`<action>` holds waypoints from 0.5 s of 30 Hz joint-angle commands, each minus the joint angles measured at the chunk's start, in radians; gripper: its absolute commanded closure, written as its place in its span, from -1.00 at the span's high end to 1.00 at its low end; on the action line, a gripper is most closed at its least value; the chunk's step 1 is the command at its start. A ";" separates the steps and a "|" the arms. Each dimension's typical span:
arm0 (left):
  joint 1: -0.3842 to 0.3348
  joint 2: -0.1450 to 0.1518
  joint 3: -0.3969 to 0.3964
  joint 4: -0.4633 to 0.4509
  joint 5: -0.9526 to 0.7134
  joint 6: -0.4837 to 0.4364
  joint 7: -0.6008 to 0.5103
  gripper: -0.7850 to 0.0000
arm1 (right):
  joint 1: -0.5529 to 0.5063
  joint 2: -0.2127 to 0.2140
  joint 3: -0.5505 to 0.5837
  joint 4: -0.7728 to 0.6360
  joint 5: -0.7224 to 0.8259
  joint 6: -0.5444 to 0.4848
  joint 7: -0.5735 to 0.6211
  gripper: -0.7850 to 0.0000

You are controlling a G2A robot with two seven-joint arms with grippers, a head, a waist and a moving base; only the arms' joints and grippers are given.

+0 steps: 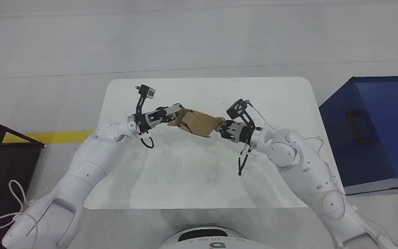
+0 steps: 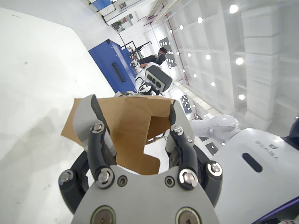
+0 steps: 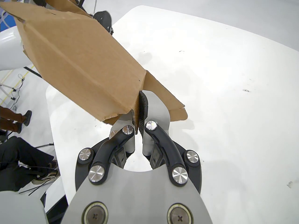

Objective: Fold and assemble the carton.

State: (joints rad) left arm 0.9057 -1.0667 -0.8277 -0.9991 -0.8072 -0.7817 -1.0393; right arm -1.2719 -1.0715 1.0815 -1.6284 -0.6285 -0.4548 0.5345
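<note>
Carton (image 1: 198,122): brown cardboard, partly opened, held between the two arms over the far middle of the table (image 1: 186,180). In the right wrist view it appears clear of the table surface, with a shadow below it. In the top view its long axis runs roughly side to side across the table. The left end lies slightly farther from the robot than the right end.

Left pincer (image 1: 173,116): at the carton's left end, fingers set wide. In the left wrist view the pincer (image 2: 133,102) straddles the carton (image 2: 133,127), which fills the gap from one finger to the other. One flap projects outside one finger. The open end of the carton faces this pincer.

Right pincer (image 1: 221,129): at the carton's right end, fingers narrow. In the right wrist view the pincer (image 3: 139,101) is pinched on a thin cardboard edge where the carton (image 3: 79,64) tapers to a creased corner. A loose flap spreads just beside the grip.

Blue bin (image 1: 360,134): on the floor beside the table's right edge, apart from the carton.
</note>
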 commanded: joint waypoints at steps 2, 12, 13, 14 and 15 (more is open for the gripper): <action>0.015 0.014 -0.028 -0.009 -0.025 0.017 -0.016 1.00 | 0.005 0.004 0.005 0.013 0.081 -0.088 0.054 -1.00; 0.068 0.046 -0.114 -0.086 -0.039 0.089 -0.089 1.00 | 0.141 0.014 -0.040 0.202 0.798 -0.268 0.507 -1.00; 0.068 0.049 -0.113 -0.084 0.008 0.074 -0.073 1.00 | 0.156 0.014 -0.042 0.224 0.858 -0.271 0.541 -1.00; 0.068 0.050 -0.109 -0.082 0.051 0.054 -0.053 1.00 | 0.167 0.013 -0.048 0.239 0.912 -0.267 0.564 -1.00; 0.068 0.052 -0.103 -0.078 0.094 0.031 -0.031 1.00 | 0.178 0.014 -0.052 0.247 0.947 -0.256 0.575 -1.00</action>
State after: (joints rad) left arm 0.9742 -1.0162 -0.9364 -1.0810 -0.7632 -0.7286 -1.0925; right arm -1.1021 -1.0576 1.0328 -1.3880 0.2642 -0.7208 1.0977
